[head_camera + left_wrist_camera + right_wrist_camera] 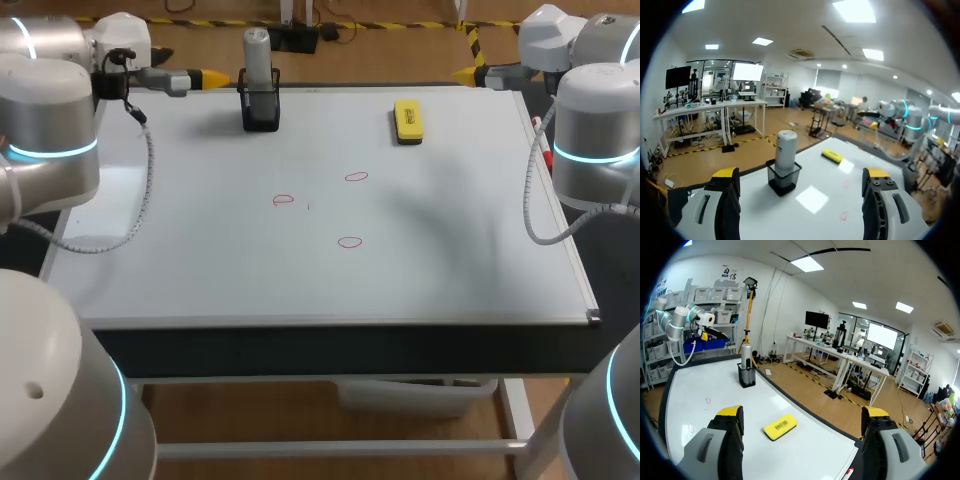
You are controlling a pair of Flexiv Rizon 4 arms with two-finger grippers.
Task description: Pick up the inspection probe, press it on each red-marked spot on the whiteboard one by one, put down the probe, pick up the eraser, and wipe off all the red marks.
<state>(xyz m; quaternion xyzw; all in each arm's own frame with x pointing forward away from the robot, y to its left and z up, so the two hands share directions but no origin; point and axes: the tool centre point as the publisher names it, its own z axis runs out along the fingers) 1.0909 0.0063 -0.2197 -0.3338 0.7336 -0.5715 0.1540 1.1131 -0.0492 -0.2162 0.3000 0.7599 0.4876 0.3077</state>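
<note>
Now, inspection probe (257, 55): a grey cylinder standing upright in its holder, top half sticking out above the rim; no claw touches it.
Holder (261, 110): a small black open-topped box on the far side of the whiteboard, left of middle; the probe is the only thing in it.
Eraser (408, 121): yellow block with a dark underside, lying flat on the far side of the board, right of middle, well apart from the holder.
Red marks (349, 242): three small red ovals near the board's middle, one to the left, one farther and to the right, one nearer; all apart from each other.
Whiteboard (200, 280): lies flat and covers nearly the whole top of the desk (300, 350).
Left claw (212, 77): at the far left edge of the board, just beside the holder, pointing right. Its wrist view shows it released (801, 175), yellow tips wide apart, with the probe (786, 150) in the holder (783, 181) ahead of it and the eraser (832, 155) beyond.
Right claw (465, 73): at the far right corner, pointing left, off the board. Released too (802, 412), holding nothing; the eraser (780, 426) lies just ahead of it, the probe (746, 356) in its holder (746, 377) farther on.
</note>
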